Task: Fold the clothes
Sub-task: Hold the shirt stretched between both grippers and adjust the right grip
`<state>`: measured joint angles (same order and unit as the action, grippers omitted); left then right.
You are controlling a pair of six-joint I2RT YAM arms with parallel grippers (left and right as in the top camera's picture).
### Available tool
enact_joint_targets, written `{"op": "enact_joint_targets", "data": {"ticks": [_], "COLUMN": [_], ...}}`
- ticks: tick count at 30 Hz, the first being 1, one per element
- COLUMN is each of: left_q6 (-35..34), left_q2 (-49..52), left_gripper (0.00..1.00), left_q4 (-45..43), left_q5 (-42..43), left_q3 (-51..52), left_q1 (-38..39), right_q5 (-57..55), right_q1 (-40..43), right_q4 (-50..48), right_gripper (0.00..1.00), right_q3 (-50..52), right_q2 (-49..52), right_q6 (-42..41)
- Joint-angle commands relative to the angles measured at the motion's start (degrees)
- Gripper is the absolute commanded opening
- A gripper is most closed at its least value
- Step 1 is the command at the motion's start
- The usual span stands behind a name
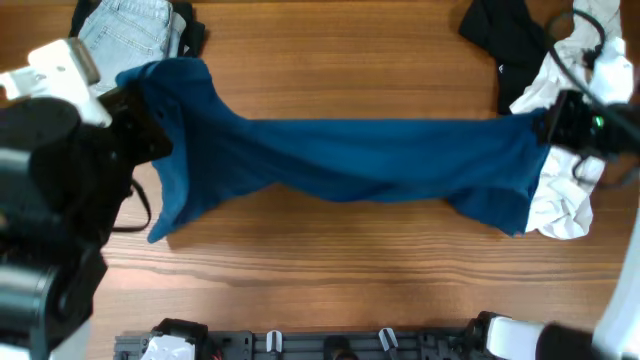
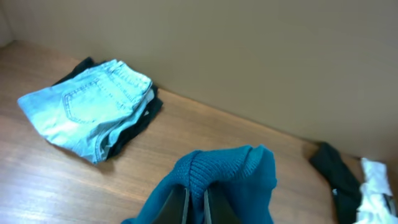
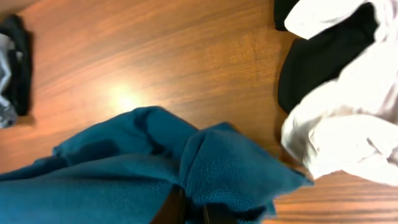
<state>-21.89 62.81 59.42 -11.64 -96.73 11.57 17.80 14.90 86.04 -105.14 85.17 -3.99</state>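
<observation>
The large deep-blue thin-fabric shirt (image 1: 350, 160) runs as a stretched band across the middle of the brown wooden surface (image 1: 330, 60), from near its left edge to near its right edge. Only the overhead view shows this whole span, and there the arms hide the fingers.

The wrist views show the grips. The left gripper (image 2: 196, 208) is clamped narrow on a bunched fold of the shirt's left end. The right gripper (image 3: 193, 213) pinches the right end the same way.

Folded pale-blue denim jeans (image 1: 125, 30) lie on a dark garment at the far left corner. A crumpled black garment (image 1: 510, 40) sits at the far right corner. A rumpled white garment (image 1: 565, 190) lies by the right edge, below the shirt's raised end.
</observation>
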Motion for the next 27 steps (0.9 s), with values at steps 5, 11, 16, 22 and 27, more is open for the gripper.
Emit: {"op": "enact_joint_targets", "data": {"ticks": [5, 11, 16, 22, 27], "left_q6": [0.48, 0.48, 0.48, 0.48, 0.46], "left_q2": [13.44, 22.64, 26.29, 26.64, 26.69], "left_gripper": [0.04, 0.04, 0.04, 0.04, 0.04], "left_q4": [-0.46, -0.59, -0.63, -0.61, -0.35], "left_q5": [-2.16, -2.19, -2.78, -3.26, -3.21], "left_q3": [-1.11, -1.11, -1.11, -1.11, -1.09], "left_q1": [-0.09, -0.09, -0.09, -0.13, -0.13], "right_q5": [1.84, 3.21, 3.19, 0.09, 0.13], "right_q1": [0.26, -2.01, -5.18, -8.85, -9.27], "right_q4": [-5.46, -8.52, -11.58, -17.55, -17.35], "right_gripper": [0.04, 0.11, 0.17, 0.18, 0.29], "right_q3": [-0.5, -0.5, -0.5, -0.5, -0.5], "right_q2": [12.09, 19.5, 24.83, 30.29, 31.5], "right_q6": [3.1, 5.51, 6.93, 5.53, 3.85]}}
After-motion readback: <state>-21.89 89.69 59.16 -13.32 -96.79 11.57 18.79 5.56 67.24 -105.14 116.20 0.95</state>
